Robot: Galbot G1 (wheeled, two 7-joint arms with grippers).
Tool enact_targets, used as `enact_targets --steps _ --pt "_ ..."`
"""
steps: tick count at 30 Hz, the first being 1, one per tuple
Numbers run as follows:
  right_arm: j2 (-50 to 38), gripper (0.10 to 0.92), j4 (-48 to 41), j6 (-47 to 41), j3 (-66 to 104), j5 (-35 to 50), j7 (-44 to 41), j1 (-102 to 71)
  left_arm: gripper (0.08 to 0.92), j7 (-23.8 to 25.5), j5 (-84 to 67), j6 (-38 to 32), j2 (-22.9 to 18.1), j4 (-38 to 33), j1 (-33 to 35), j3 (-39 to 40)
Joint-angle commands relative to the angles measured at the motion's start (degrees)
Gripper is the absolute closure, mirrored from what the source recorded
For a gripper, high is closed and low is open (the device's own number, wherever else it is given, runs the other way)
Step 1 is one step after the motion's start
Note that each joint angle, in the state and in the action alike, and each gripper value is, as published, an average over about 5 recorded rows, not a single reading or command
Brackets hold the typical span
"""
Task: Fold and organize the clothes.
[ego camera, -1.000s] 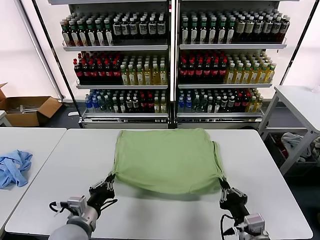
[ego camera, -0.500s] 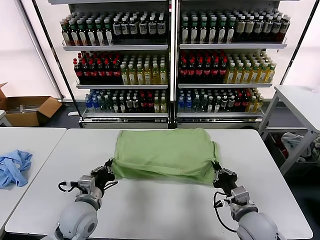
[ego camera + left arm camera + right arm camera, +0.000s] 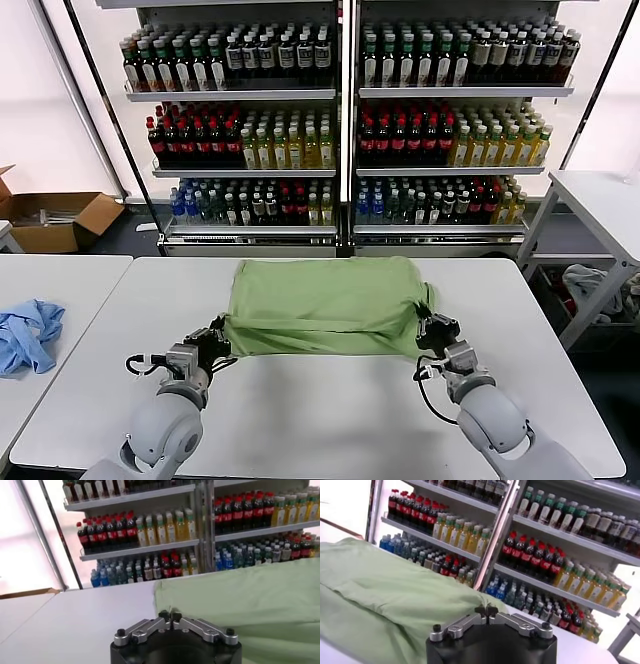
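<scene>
The left gripper (image 3: 218, 340) and right gripper (image 3: 432, 331) each pinch a near corner of the T-shirt (image 3: 325, 300), fingers closed; the first fold is half made, the further folds remain.

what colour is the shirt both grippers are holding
Light green T-shirt, plain here; clearest in head view.

The T-shirt (image 3: 325, 305) lies on the surface (image 3: 330, 410), shelves (image 3: 345, 130) behind it, a gripper at each near corner: left gripper (image 3: 216, 338), right gripper (image 3: 428, 327).

- I can read no text, brand or number anywhere.
- Labels on the shelf bottles (image 3: 250, 60) are too small for me to read.
</scene>
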Motion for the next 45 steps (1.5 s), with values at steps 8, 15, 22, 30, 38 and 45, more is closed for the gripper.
enact_targets --steps 8,15,22,30,38,45 --pt "1.1 0.916 -6.0 0.0 -5.4 -0.9 0.2 6.0 0.917 0.8 2.2 -0.7 -1.3 3.8 -3.6 2.8" --pt "1.0 0.758 -3.7 -4.4 -3.8 1.0 1.2 4.7 0.915 0.9 3.9 0.0 -0.8 4.2 -4.3 3.1" --pt "2.1 0.533 -2.7 -12.0 -2.6 4.5 7.2 6.0 0.787 0.7 4.4 -0.2 0.3 4.1 -4.3 1.8" --pt "1.2 0.316 2.4 -9.9 -0.5 7.0 9.9 3.8 0.553 0.9 2.4 -2.6 2.4 2.7 -4.8 -0.1" --pt "-1.8 0.204 13.1 -3.1 6.8 11.0 13.4 -13.4 0.328 1.8 -1.9 -2.2 4.4 -6.2 8.2 -3.1" --pt "-2.3 0.203 12.1 4.9 14.7 13.8 6.3 -26.6 0.184 4.3 -1.9 -5.1 3.0 -6.6 13.2 -3.0"
